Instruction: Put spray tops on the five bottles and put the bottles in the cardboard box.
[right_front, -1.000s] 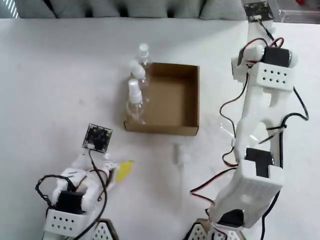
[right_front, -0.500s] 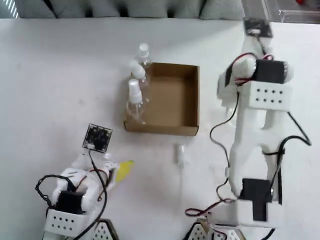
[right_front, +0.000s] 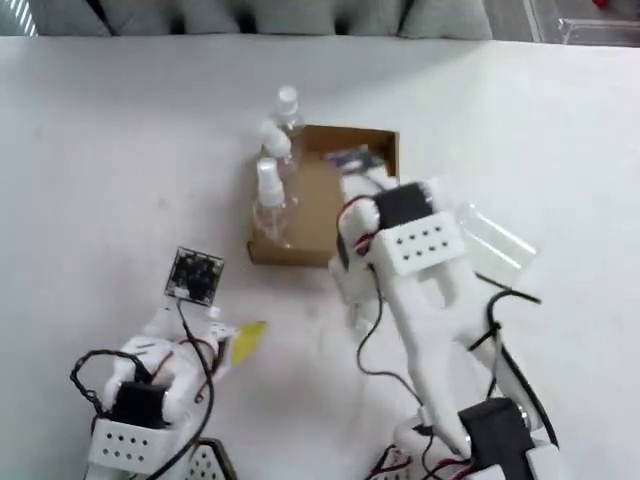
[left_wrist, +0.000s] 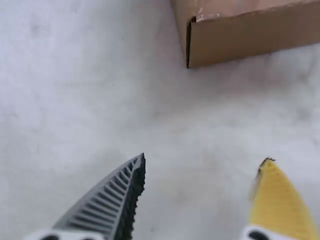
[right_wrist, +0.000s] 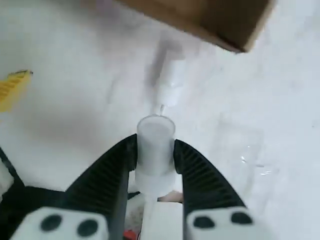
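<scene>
- We see a white table (right_front: 120, 130) under everything, its top matt and faintly smudged.
- Along its far edge we see a grey padded back (right_front: 300, 15), tufted into soft folds.
- At the far right corner we see a clear plastic case (right_front: 590, 32) lying on the table.
- Something red (right_front: 603, 4) sits in that case; we cannot tell what it is.

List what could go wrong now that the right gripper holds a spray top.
The right gripper pinches the spray top by its cap alone, so it may slip or tilt.
The clear bottle lies on its side and may roll when touched.
The right arm hangs close by the cardboard box; a swing might shove it into the standing bottles.
</scene>
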